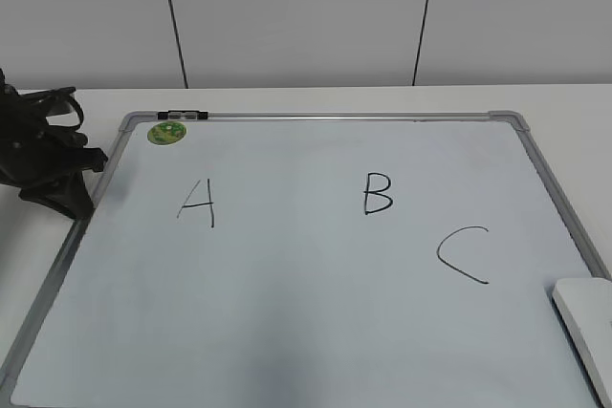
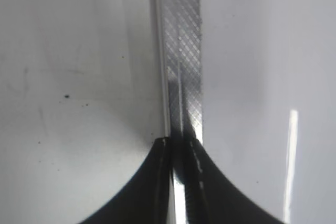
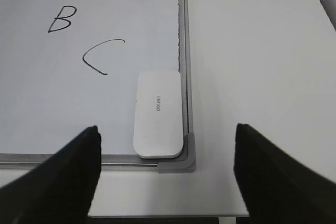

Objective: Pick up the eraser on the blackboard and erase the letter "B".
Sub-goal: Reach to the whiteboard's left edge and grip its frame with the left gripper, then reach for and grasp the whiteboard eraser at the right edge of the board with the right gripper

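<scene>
The pale blackboard (image 1: 287,312) with a grey frame lies flat on the table. The black letter "B" (image 1: 377,194) is drawn near its middle and also shows in the right wrist view (image 3: 62,18). The white eraser (image 3: 158,114) lies in the board's near right corner, against the frame; the exterior view shows it at the right edge (image 1: 585,324). My right gripper (image 3: 167,174) is open and empty, hovering just short of the eraser. My left gripper (image 2: 181,153) is shut and empty over the board's left frame, where the left arm (image 1: 48,164) rests.
Letters "A" (image 1: 196,203) and "C" (image 1: 464,253) flank the B. A round green magnet (image 1: 166,131) sits at the board's top left corner. White table surface (image 3: 252,77) lies right of the frame. A grey corner piece (image 3: 181,163) is beside the eraser.
</scene>
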Robot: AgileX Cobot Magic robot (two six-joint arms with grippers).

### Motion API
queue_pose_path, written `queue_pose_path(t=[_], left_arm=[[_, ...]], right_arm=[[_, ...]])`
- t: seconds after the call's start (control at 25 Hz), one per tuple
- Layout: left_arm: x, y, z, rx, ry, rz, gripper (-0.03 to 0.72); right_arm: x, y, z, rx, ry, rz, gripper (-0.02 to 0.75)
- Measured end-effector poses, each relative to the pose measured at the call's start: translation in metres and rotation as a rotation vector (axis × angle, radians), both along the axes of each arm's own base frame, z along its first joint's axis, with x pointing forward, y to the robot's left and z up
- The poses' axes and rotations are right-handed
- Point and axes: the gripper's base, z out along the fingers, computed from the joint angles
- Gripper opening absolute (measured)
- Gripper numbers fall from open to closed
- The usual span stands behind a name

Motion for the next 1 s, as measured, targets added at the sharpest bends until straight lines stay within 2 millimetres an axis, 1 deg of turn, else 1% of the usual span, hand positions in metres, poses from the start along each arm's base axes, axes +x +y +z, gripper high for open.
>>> queue_pose_path(t=[0.32, 0.4, 0.48, 0.56, 0.64, 0.72, 0.76, 0.84, 0.92, 1.0], left_arm=[[0.000, 0.000, 0.000, -0.002, 0.002, 0.000, 0.032], [0.000, 0.000, 0.000, -0.002, 0.002, 0.000, 0.032], [0.000, 0.000, 0.000, -0.002, 0.002, 0.002, 0.032], [0.000, 0.000, 0.000, -0.002, 0.002, 0.002, 0.032], [0.000, 0.000, 0.000, -0.002, 0.002, 0.002, 0.032], [0.000, 0.000, 0.000, -0.002, 0.002, 0.002, 0.032], [0.000, 0.000, 0.000, -0.002, 0.002, 0.002, 0.032], [0.000, 0.000, 0.000, -0.003, 0.004, 0.002, 0.032], [0.000, 0.000, 0.000, -0.003, 0.004, 0.002, 0.032], [0.000, 0.000, 0.000, -0.004, 0.004, 0.003, 0.032]], right_arm=[[0.000, 0.000, 0.000, 0.003, 0.000, 0.002, 0.587], [-0.001, 0.000, 0.003, 0.003, -0.010, 0.002, 0.587], [-0.003, 0.001, 0.013, 0.005, -0.049, 0.004, 0.587], [0.003, 0.001, 0.028, 0.005, -0.080, 0.004, 0.587], [0.015, 0.000, 0.045, -0.006, -0.083, 0.009, 0.587], [0.031, -0.001, 0.055, -0.017, -0.035, 0.016, 0.587], [0.042, -0.002, 0.056, -0.024, 0.009, 0.018, 0.587], [0.063, -0.005, 0.055, -0.041, 0.099, 0.012, 0.587], [0.084, -0.007, 0.048, -0.051, 0.205, 0.011, 0.587], [0.102, -0.008, 0.041, -0.048, 0.293, 0.013, 0.587]])
